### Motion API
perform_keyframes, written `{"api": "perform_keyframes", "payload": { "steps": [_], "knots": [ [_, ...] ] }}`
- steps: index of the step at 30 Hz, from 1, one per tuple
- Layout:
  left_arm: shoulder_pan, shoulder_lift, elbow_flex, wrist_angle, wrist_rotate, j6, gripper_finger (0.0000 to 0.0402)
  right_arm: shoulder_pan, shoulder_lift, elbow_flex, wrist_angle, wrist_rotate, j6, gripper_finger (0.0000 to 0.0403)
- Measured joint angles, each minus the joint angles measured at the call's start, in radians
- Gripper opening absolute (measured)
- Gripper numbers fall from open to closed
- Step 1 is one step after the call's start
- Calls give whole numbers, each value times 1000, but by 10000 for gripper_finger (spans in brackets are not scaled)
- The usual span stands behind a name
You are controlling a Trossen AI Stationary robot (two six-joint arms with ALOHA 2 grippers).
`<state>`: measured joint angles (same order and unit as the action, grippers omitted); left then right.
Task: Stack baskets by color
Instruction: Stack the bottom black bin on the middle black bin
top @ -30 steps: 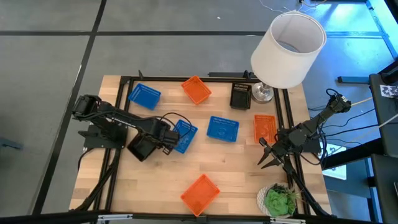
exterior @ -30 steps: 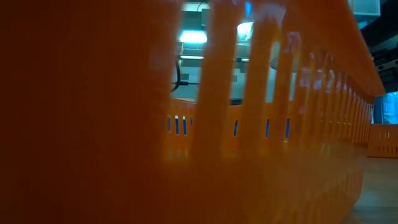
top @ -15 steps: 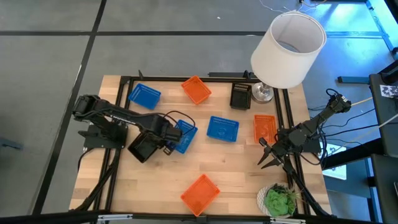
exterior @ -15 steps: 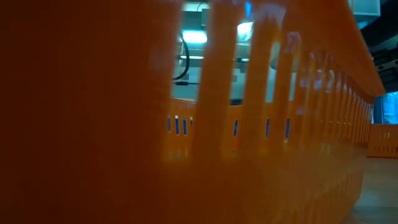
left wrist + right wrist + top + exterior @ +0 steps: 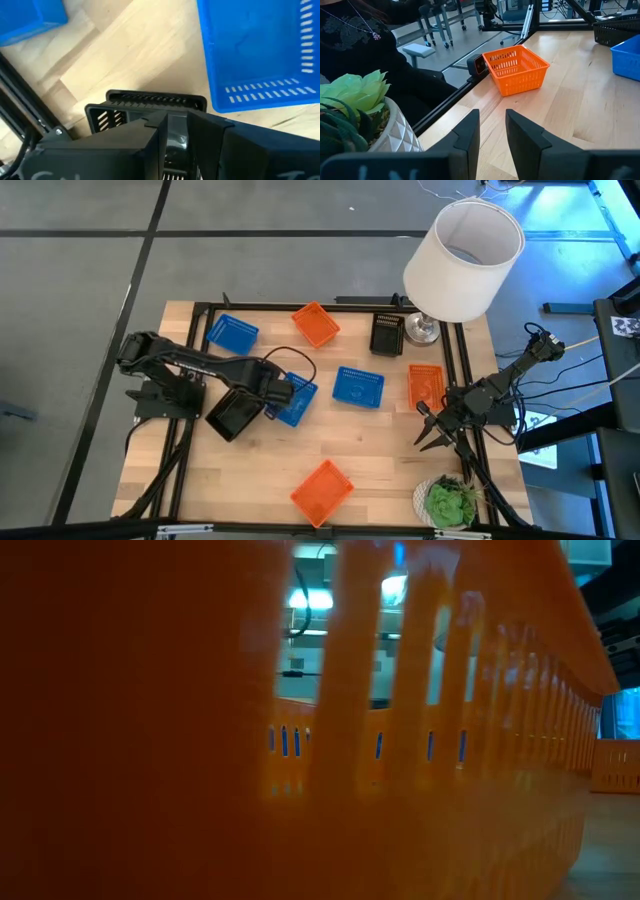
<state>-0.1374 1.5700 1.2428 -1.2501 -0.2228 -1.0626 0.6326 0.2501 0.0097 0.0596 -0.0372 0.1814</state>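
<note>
Your left hand (image 5: 272, 392), pinching the black basket (image 5: 234, 413) by its wall, had shifted slightly toward the far black basket (image 5: 387, 334) since a second before, but no stack was made yet. The held basket hung beside a blue basket (image 5: 297, 400). It was near-square, its sides diagonal to the counter (image 5: 380, 465). Your right hand (image 5: 428, 435) waited spread, empty.

Left arm stretched low toward table centre, left hand (image 5: 270, 392) hidden underneath, right hand (image 5: 428, 432) parked apart, fingers parted
</note>
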Motion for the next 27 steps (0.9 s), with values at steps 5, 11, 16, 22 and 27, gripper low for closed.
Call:
{"api": "perform_keyframes", "payload": {
  "steps": [5, 11, 16, 22, 27],
  "knots": [
    [0, 0, -78, 2, 4, -37, 64, 0, 0, 0, 0, 0, 0, 94],
    [0, 0, -128, 28, -37, -51, 64, 0, 0, 0, 0, 0, 0, 94],
    [-2, -6, -129, 31, -3, -52, 64, 0, 0, 0, 0, 0, 1, 94],
    [-27, -50, -106, 27, -77, -62, 64, 0, 0, 0, 0, 1, 0, 94],
    [-24, -59, -106, 28, -131, -61, 64, 0, 0, 0, 1, 1, -1, 94]
  ]
}}
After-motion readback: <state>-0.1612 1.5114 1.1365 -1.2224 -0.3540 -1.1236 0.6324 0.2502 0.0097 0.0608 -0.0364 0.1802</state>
